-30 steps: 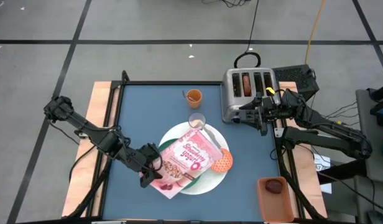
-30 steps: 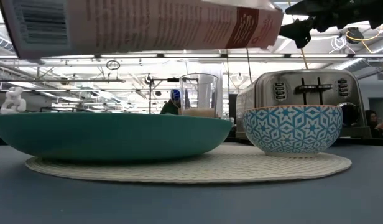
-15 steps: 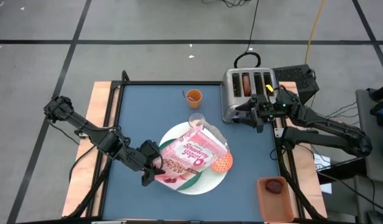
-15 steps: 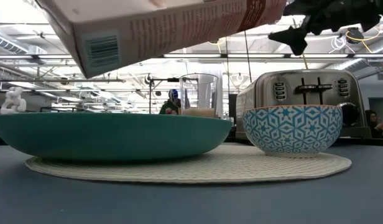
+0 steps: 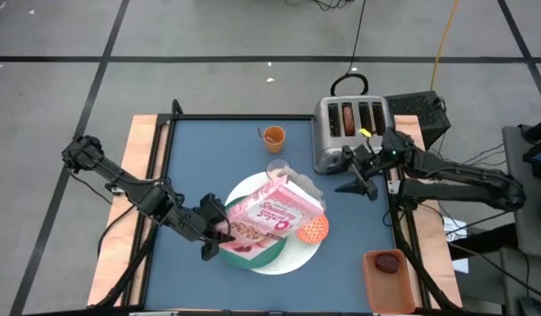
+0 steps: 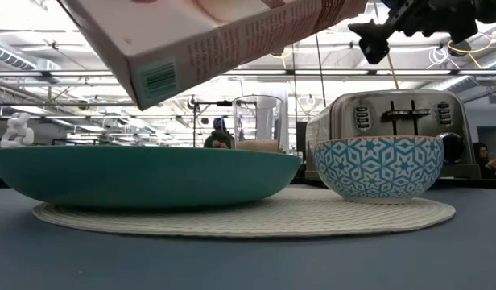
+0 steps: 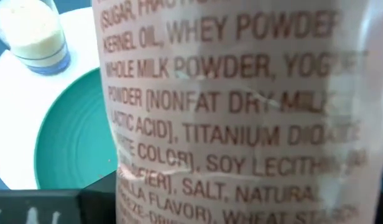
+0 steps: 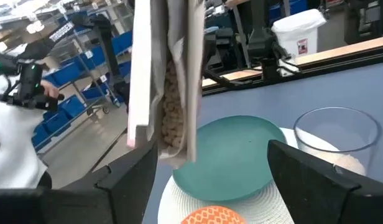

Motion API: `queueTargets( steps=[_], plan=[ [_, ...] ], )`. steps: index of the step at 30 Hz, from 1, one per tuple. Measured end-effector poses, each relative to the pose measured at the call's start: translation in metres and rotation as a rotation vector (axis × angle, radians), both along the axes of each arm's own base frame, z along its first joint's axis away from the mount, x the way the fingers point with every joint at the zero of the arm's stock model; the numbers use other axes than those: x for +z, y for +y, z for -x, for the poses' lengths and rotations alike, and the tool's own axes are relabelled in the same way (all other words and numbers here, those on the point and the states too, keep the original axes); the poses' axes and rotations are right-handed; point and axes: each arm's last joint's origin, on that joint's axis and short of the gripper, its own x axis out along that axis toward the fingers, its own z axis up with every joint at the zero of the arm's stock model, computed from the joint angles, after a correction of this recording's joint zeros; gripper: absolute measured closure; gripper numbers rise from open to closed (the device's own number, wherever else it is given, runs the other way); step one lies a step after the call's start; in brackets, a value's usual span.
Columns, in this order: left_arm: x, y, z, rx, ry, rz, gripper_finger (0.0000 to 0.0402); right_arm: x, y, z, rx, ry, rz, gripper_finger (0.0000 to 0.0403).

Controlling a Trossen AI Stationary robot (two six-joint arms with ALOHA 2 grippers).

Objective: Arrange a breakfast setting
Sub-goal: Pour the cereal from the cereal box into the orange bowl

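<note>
Now the left gripper [image 5: 211, 235], clamped on the pink cereal box [image 5: 269, 212], has tipped it steeper over the green round plate [image 8: 232, 158], its open end raised, while the right gripper [image 5: 357, 180] hangs wide open.

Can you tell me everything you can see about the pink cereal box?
The pink cereal box looks like printed cardboard, pink on its front, with an ingredient list on one panel and a barcode on another. The left gripper holds its lower end, lifting it tilted above the green plate. Its top is open and the clear inner bag shows cereal pieces inside. Nothing else touches it.
</note>
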Motion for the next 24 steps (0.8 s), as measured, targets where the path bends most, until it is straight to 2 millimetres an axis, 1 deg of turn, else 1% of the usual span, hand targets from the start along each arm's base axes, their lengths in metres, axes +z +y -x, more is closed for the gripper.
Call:
queueTargets(
  steps=[4, 10, 14, 19, 22, 24],
  plan=[
    [0.000, 0.000, 0.000, 0.001, -0.004, -0.011, 0.0174, -0.003, 0.008, -0.006, 0.066, -0.002, 0.042, 0.0106],
    [0.001, 0.001, 0.000, 0.010, -0.018, -0.036, 0.0174, -0.007, 0.018, -0.018, 0.140, -0.006, 0.051, 0.0106],
    [0.002, 0.000, -0.002, 0.010, -0.042, -0.026, 0.0174, -0.009, 0.022, -0.026, 0.168, -0.016, 0.049, 0.0106],
    [0.004, -0.001, -0.003, 0.005, -0.065, -0.021, 0.0174, -0.017, 0.026, -0.034, 0.198, 0.031, 0.038, 0.0106],
    [0.004, -0.001, -0.003, 0.000, -0.065, -0.033, 0.0174, -0.021, 0.030, -0.038, 0.224, 0.041, 0.051, 0.0106],
    [0.004, 0.000, -0.003, 0.013, -0.071, -0.048, 0.0174, -0.022, 0.034, -0.041, 0.212, 0.035, 0.072, 0.0106]
  ],
)
